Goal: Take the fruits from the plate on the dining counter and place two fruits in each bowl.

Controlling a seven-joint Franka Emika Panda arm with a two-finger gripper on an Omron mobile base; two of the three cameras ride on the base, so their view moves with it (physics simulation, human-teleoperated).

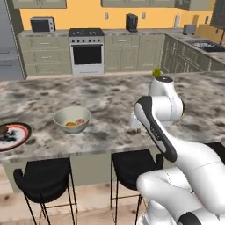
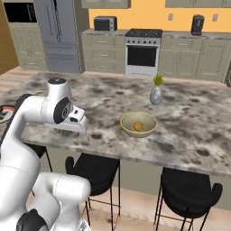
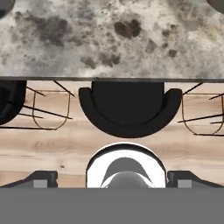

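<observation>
1. Progress stood past the midpoint, judging by what lay in the bowls: the left bowl [image 1: 72, 119] on the dining counter [image 1: 110, 101] held two fruits – an orange fruit [image 1: 70, 124] and a pinkish-red fruit [image 1: 80, 121] side by side.
2. The right bowl [image 2: 138, 124], just near of the small grey vase [image 2: 156, 95], held one yellow-orange fruit [image 2: 138, 127], so one more was wanted there.
3. The plate [image 1: 13, 135] sat at the far left of the counter, near its front edge, cut by the frame of the left base view; a dark fruit [image 1: 3, 130] rested on it – apparently the last one to carry over.
4. The gripper [image 3: 112, 183] hung over the near edge of the counter between the two bowls, pointing down at a black stool [image 3: 130, 105] and the wooden floor; its jaws stood spread wide with nothing between them.
5. Left to do, as a judgement: travel left to the plate, pick up the dark fruit and drop it in the right bowl.
6. Hard to make out: the plate's left part was cut off, the dark fruit showed only as a small dim lump, and the arm hid a stretch of the counter in both base views.
</observation>
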